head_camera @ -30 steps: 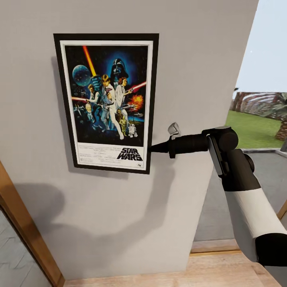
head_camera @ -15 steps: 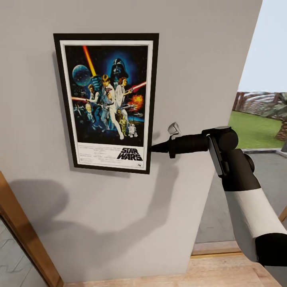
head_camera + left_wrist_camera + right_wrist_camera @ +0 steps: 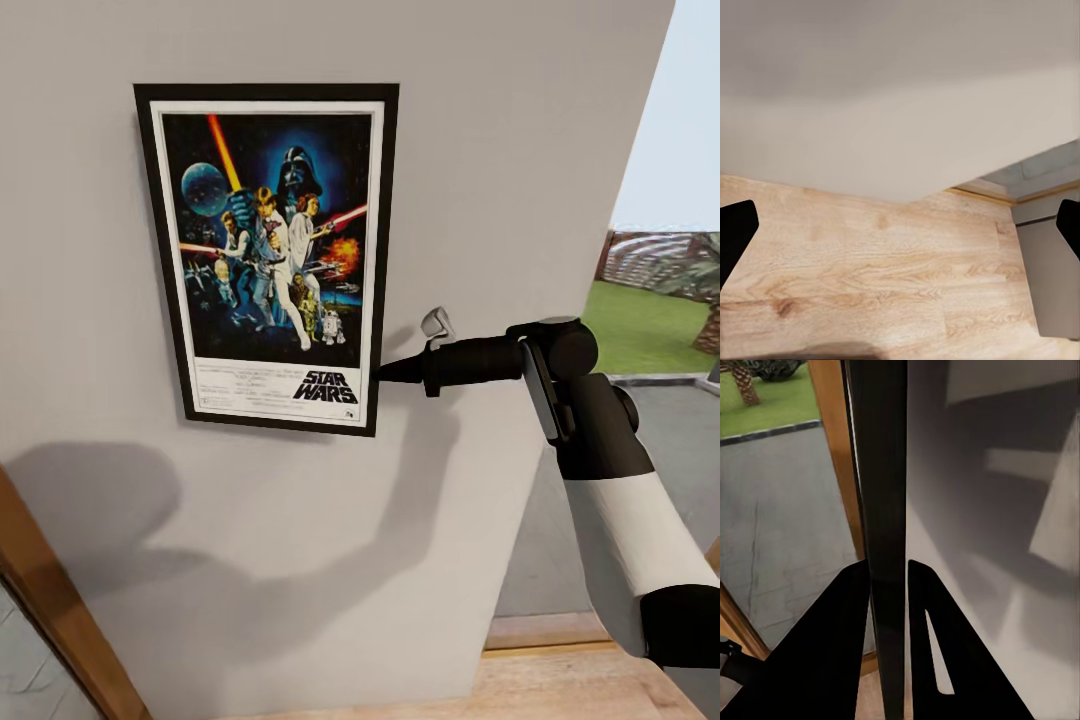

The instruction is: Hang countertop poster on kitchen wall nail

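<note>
I am holding the poster (image 3: 268,258) flat against the light-grey wall (image 3: 520,150), upright, with its "STAR WARS" logo at the lower right. My right gripper (image 3: 380,376) is reaching in from the right and pinching the poster's black frame at the lower right edge. In the right wrist view, my two dark fingers (image 3: 840,652) are closing narrowly on either side of the frame's thin edge (image 3: 886,510). My left gripper (image 3: 900,225) is hanging wide apart over the wooden floor (image 3: 870,262), well away from the poster.
</note>
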Robot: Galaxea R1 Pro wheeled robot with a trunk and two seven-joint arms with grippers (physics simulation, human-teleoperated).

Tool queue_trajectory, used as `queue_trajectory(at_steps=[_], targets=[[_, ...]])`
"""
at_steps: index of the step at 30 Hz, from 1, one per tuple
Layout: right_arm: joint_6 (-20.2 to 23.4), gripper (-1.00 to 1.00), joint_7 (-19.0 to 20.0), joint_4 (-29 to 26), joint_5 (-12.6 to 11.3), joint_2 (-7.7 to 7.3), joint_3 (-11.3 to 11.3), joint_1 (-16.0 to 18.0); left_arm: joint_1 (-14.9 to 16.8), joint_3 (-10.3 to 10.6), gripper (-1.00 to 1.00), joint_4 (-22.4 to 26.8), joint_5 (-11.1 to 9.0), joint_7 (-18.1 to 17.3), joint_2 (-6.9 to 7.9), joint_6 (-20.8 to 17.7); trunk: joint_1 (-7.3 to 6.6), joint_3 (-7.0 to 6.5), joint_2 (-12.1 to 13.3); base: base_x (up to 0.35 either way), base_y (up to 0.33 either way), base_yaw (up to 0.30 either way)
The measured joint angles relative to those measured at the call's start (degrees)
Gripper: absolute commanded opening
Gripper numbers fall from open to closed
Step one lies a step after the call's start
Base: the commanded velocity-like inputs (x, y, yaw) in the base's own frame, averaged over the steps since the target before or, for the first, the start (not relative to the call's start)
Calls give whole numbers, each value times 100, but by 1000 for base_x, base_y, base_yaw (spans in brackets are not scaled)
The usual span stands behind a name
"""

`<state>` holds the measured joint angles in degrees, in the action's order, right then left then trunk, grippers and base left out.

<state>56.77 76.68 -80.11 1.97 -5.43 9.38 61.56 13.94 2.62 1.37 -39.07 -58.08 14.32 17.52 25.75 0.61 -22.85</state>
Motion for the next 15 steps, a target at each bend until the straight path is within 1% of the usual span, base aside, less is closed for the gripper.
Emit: queue_trajectory(at_steps=[2, 3, 4, 5, 15], targets=[[0, -100, 0, 2, 1, -3, -2, 0, 0, 0, 100, 0, 0, 0, 0, 0, -1, 0, 0, 212, 0, 0], [0, -100, 0, 0, -2, -2, -1, 0, 0, 0, 100, 0, 0, 0, 0, 0, -2, 0, -1, 11, 0, 0], [30, -100, 5, -7, -81, 1, -2, -1, 2, -4, 100, -1, -1, 0, 0, 0, 4, 0, 9, 9, 0, 0], [3, -100, 1, -3, -8, 0, -2, 0, 0, 1, 100, 0, 0, 0, 0, 0, -1, 0, -5, 6, 0, 0], [4, -100, 1, -4, -11, -2, -6, 0, 0, 0, 100, 0, 0, 0, 0, 0, 1, 0, 0, 1, 0, 0]])
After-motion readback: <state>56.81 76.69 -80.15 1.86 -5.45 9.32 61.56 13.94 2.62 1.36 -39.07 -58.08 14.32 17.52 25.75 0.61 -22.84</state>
